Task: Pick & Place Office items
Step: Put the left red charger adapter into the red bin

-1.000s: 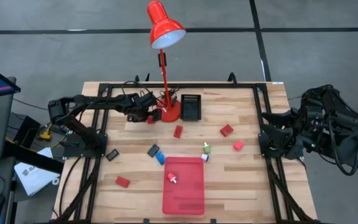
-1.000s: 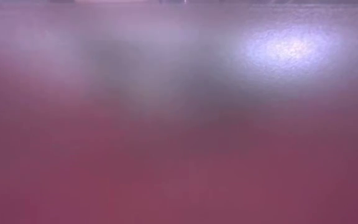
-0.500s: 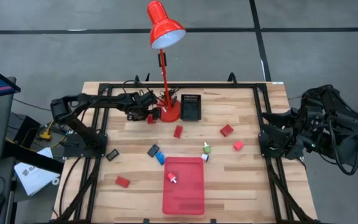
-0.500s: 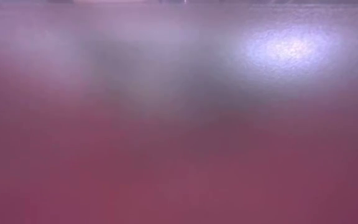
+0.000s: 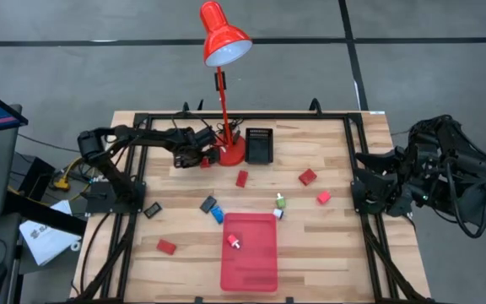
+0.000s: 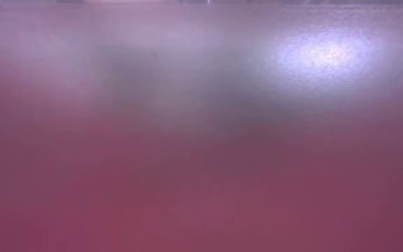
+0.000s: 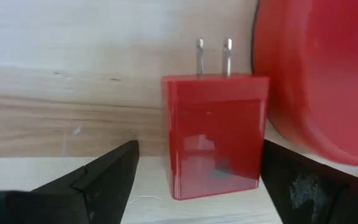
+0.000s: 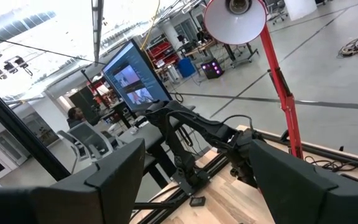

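The left gripper [image 7: 194, 180] reached across the bench [image 5: 336, 245] to the foot of the desk lamp [image 5: 224, 38], its jaws spread and released to either side of one red plug block [image 7: 216, 134], which lay flat on the wood with its two metal prongs pointing away from the wrist; neither finger visibly touched it. Just beside that block, on one side of the jaws, bulged the lamp's round red base [image 7: 319, 74]. In the high view the same gripper [image 5: 194, 152] sat against that base, and one black mesh holder [image 5: 260, 146] stood on the far side of the base from it. Farther out from the left jaws, toward the bench's middle, lay the loose office items: one red block [image 5: 241, 178] near the lamp, one red block [image 5: 308, 176] and another red block [image 5: 323, 198] well apart toward the right arm, one white-green piece [image 5: 281, 201], one black piece [image 5: 207, 203] touching one blue piece [image 5: 217, 214], one black piece [image 5: 152, 210] by the left frame rail, and one red block [image 5: 166, 247] near the front edge. One flat red tray [image 5: 256, 266] lay well apart from the jaws, holding one red-and-white piece [image 5: 234, 241]. The right gripper [image 8: 194, 177] waited high over the bench's right edge, jaws apart and empty. The low view showed only a reddish blur.
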You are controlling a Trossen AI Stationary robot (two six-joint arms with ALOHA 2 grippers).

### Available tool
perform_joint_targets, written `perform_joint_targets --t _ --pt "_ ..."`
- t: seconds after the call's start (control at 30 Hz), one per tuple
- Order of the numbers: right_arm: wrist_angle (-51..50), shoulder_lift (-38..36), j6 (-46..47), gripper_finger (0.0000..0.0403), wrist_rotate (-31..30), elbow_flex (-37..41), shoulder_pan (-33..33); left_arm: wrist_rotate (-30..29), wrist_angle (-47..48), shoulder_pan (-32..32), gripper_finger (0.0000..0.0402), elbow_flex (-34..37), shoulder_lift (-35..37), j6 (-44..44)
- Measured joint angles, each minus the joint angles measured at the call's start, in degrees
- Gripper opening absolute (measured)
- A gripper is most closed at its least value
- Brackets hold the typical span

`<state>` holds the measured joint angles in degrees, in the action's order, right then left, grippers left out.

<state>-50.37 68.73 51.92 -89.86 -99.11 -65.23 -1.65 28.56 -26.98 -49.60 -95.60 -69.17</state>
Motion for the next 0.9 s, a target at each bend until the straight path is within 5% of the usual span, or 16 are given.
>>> perform_joint_targets --t 0.3,0.53,0.7,0.9 --pt "-0.3 0.0 0.0 0.0282 0.0 0.0 -0.1 -1.2 0.0 -0.9 0.0199 0.2 1.5 2.3" --pt "0.1 0.1 0.2 0.0282 0.0 0.0 0.0 2.9 2.5 1.5 0.0198 0.2 4.6 5.5" --pt "0.1 0.9 0.6 0.0282 0.0 0.0 0.0 6.9 5.1 9.8 0.0204 0.2 13.0 4.3" --pt "0.3 1.0 0.8 0.0282 0.0 0.0 1.3 8.7 0.6 26.9 0.0209 0.2 22.2 0.7"
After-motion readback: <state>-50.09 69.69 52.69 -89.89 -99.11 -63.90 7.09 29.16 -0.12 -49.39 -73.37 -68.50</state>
